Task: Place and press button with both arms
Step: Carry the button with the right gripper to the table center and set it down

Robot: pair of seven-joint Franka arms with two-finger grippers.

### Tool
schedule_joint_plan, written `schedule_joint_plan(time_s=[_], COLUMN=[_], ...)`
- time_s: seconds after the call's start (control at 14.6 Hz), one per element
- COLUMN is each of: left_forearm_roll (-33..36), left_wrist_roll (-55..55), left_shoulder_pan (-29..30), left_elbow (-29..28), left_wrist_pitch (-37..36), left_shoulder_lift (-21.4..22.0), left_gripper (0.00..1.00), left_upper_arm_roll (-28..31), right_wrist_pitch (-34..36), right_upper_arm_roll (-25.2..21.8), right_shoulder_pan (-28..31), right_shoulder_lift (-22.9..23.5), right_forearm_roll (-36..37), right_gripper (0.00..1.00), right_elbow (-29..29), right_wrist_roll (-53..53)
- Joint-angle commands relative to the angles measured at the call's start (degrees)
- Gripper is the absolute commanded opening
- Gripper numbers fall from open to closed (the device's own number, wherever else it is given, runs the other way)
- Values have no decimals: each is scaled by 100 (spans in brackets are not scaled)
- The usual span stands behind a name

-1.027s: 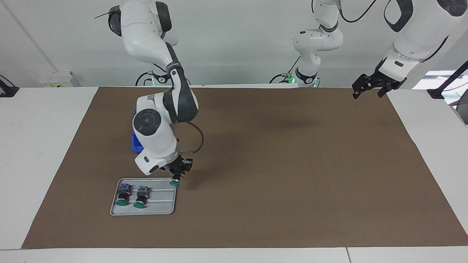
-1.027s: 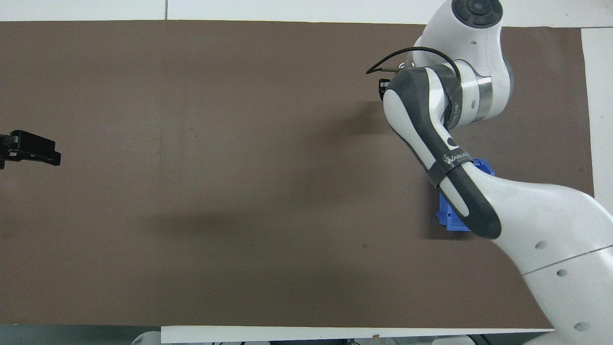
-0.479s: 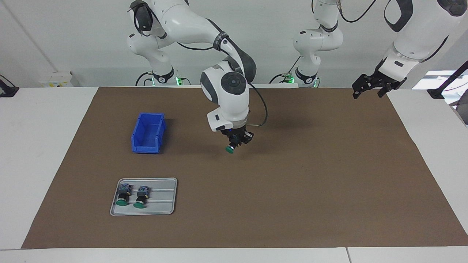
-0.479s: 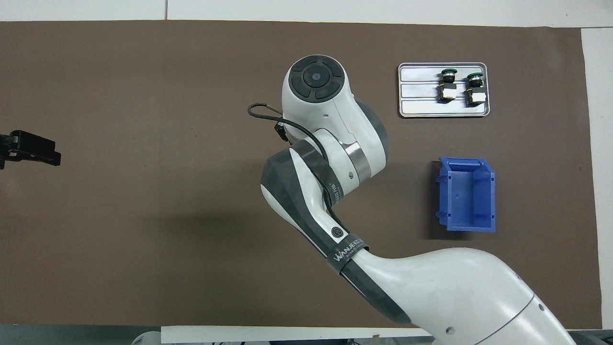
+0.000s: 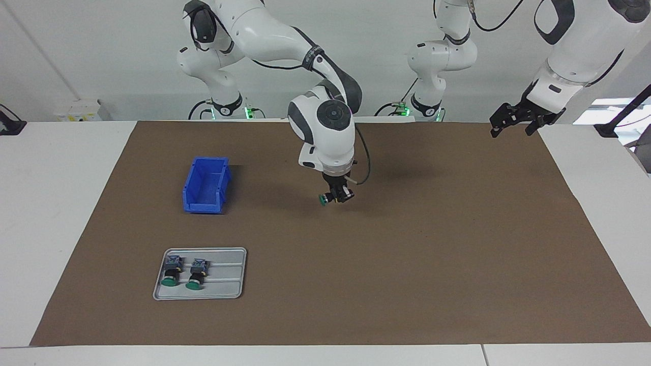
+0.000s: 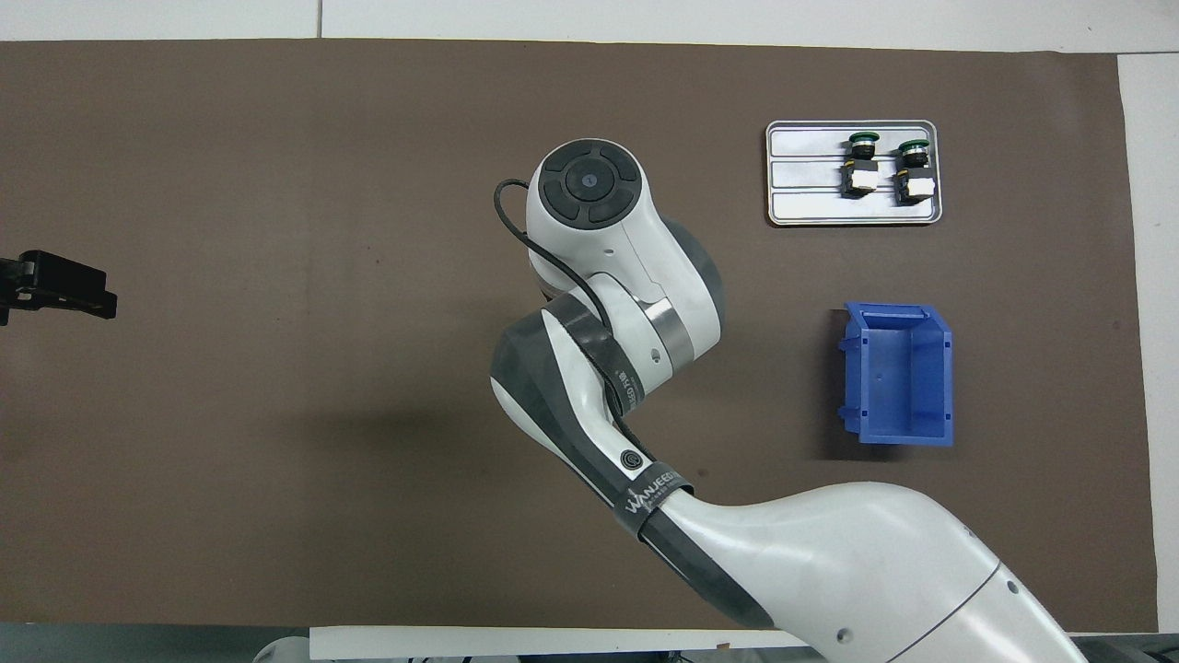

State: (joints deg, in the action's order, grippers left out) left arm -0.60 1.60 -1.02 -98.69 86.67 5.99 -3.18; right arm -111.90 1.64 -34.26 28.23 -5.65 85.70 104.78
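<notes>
Fingers of the right gripper (image 5: 336, 196) pinch the button (image 5: 323, 200) sideways in mid-air, centre frame over bare mat; the left gripper (image 5: 513, 121) waits with its fingers spread, upper right. Set down tilted, the button could topple

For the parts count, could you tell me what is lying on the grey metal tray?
Two green-capped push-button switches lie side by side on the grey metal tray, at the right arm's end of it. The rest of the tray shows bare ribs; nothing covers it in either view.
</notes>
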Motion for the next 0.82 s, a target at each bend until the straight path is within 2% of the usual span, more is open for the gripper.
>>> schedule_joint_plan(time_s=[0.0, 0.14, 0.27, 0.48, 0.75], left_forearm_roll=[69, 69, 69, 69, 104], left_wrist_roll=[-72, -72, -72, -46, -55], left_shoulder_pan=[5, 31, 32, 32, 40], left_elbow=[-46, -46, -46, -46, -54], left_wrist_pitch=[-27, -27, -27, -54, -27], left_shoulder_lift=[69, 60, 69, 69, 69], left_gripper=[100, 100, 100, 100, 100], left_upper_arm_roll=[19, 19, 19, 27, 28], right_wrist_pitch=[-383, -691, -745, -1263, -1659], right_upper_arm_roll=[47, 47, 47, 47, 56], right_shoulder_pan=[-212, -239, -239, -423, -424], right_shoulder_lift=[-38, 191, 192, 87, 25], right_forearm_roll=[-41, -24, -32, -32, -32], right_gripper=[1, 1, 2, 2, 3], right_elbow=[289, 289, 350, 859, 1203], right_wrist_roll=[752, 1140, 1220, 1387, 1484])
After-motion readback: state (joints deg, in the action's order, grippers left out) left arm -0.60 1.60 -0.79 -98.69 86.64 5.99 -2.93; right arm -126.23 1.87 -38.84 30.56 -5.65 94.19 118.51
